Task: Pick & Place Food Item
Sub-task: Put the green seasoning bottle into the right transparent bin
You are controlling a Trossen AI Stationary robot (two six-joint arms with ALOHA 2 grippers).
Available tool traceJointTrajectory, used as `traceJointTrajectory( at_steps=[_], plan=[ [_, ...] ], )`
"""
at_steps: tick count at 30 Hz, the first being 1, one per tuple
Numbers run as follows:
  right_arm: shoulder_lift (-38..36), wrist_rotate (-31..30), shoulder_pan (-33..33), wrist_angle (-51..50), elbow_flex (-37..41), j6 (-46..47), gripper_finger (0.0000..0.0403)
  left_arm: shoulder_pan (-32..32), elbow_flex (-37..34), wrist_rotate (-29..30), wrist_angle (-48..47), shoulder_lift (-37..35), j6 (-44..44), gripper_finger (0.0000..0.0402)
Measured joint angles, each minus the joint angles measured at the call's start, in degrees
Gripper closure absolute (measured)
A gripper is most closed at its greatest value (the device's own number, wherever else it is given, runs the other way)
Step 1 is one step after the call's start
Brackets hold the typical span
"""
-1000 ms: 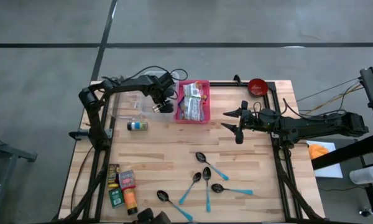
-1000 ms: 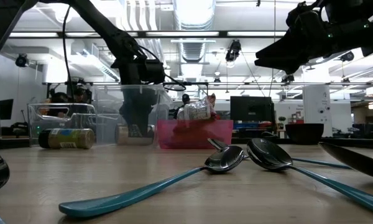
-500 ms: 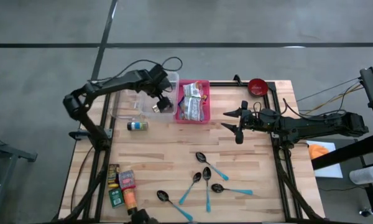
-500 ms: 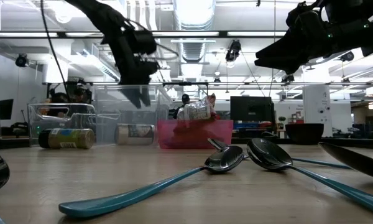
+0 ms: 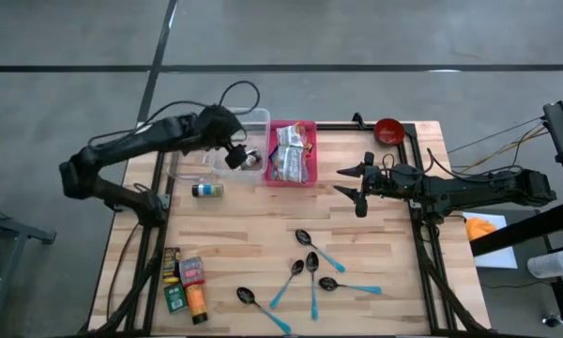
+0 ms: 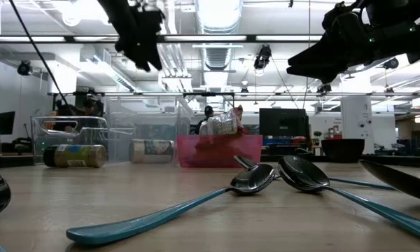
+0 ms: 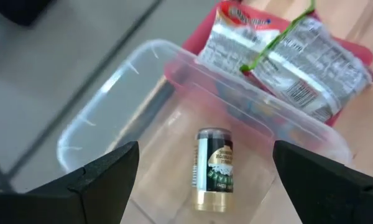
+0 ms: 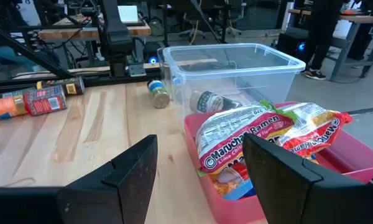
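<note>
Clear plastic bin (image 7: 112,93) (glossy), matt wooden table (image 5: 263,235), crinkly foil packets (image 8: 255,140).

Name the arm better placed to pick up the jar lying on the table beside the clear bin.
Left. Its open pincer hangs over the clear bin, right next to that jar. The right pincer waits past the red bin, farther away.

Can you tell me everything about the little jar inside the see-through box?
The small glass jar has a dark lid, a dark label with pale print and a yellowish bottom part. It lies on its side on the floor of the clear plastic box, which has no lid on. Nothing grips it: the open left gripper hovers above it, empty. The box stands at the far left of the wooden table, right beside the pink tray of ramen packets.
</note>
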State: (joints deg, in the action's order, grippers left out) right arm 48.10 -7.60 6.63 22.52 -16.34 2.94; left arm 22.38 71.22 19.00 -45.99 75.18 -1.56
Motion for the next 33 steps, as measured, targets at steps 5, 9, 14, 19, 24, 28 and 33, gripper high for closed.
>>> traceJointTrajectory(
  at_steps=[5,9,14,19,24,28,33],
  plan=[
    [0.0,0.0,0.0,0.0,0.0,0.0,0.0168,-10.7,0.0,11.3,-6.0,-1.1,-11.0,0.0029],
    [0.0,0.0,0.0,0.0,0.0,0.0,0.0168,-19.1,-0.4,18.0,-12.6,-0.4,-23.1,0.0028],
    [0.0,0.0,0.0,0.0,0.0,0.0,0.0168,-29.0,-0.4,22.5,-18.8,2.1,-38.1,0.0028],
    [0.0,0.0,0.0,0.0,0.0,0.0,0.0168,-35.6,-0.4,24.7,-24.5,5.6,-62.3,0.0029],
    [0.0,0.0,0.0,0.0,0.0,-0.1,0.0168,-38.6,-0.4,20.1,-29.3,11.0,-81.7,0.0029],
    [0.0,0.0,0.0,0.0,0.0,0.0,0.0168,-41.5,-0.4,19.6,-33.1,17.3,-94.0,0.0029],
    [0.0,0.0,0.0,0.0,0.0,-0.1,0.0168,-44.6,-0.4,19.6,-39.9,25.8,-111.8,0.0029]
  ],
)
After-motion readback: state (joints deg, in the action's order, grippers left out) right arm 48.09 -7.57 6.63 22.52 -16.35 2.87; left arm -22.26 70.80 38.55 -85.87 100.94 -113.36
